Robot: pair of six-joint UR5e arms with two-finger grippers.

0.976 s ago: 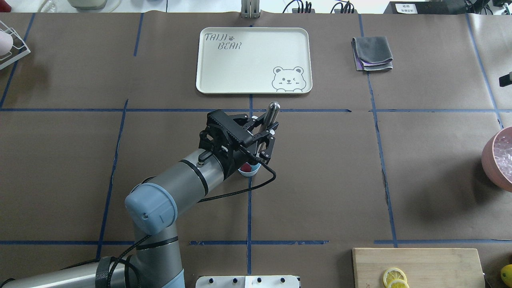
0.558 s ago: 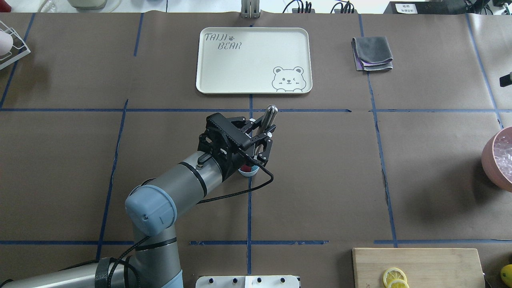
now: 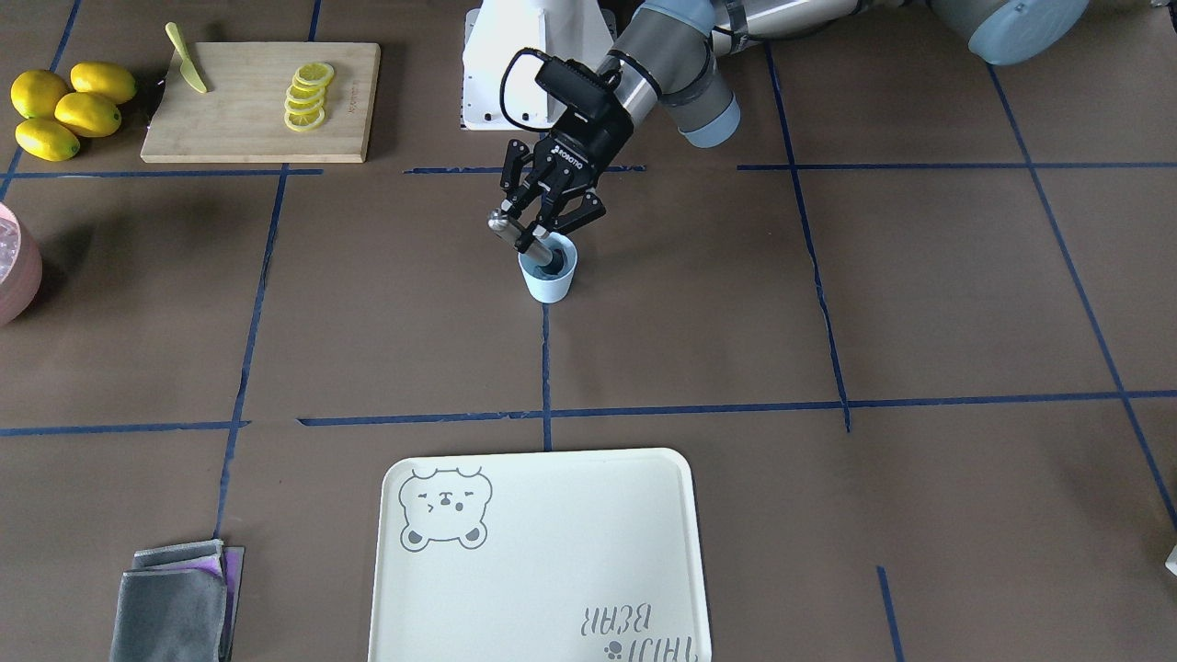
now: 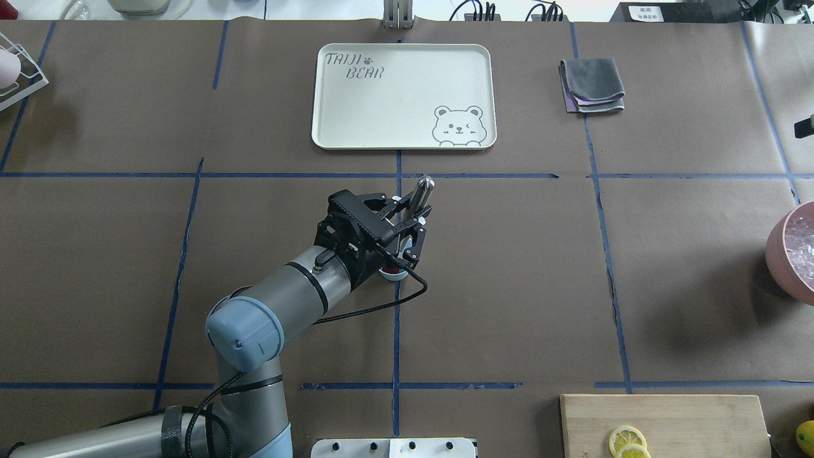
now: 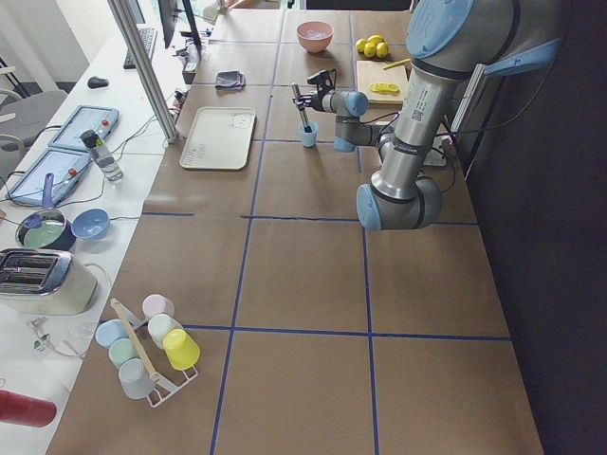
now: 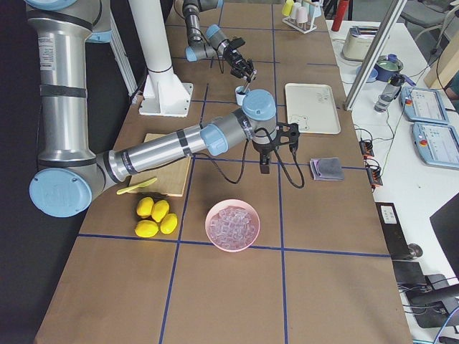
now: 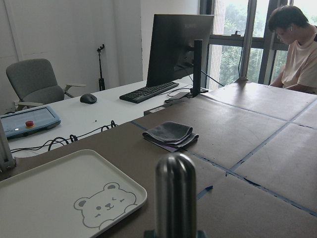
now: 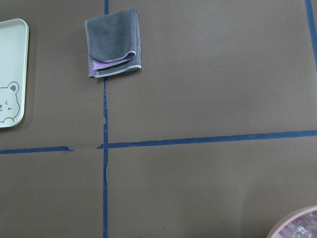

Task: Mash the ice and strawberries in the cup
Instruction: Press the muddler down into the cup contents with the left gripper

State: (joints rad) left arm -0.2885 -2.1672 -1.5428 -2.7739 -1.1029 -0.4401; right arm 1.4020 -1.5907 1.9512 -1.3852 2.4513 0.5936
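Mashing step: left gripper (image 3: 544, 228) clamping metal muddler (image 3: 513, 230), tip pressing into cup (image 3: 549, 281); next push probably needing straight-down line, cup being unbraced

Bright, even light; soft shadows; frames sharp.

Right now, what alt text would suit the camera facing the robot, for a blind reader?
A robot arm's left gripper holds a metal pestle tilted into a small light blue cup mid-table. A cream bear tray lies nearer the camera; lemon slices sit on a board behind.
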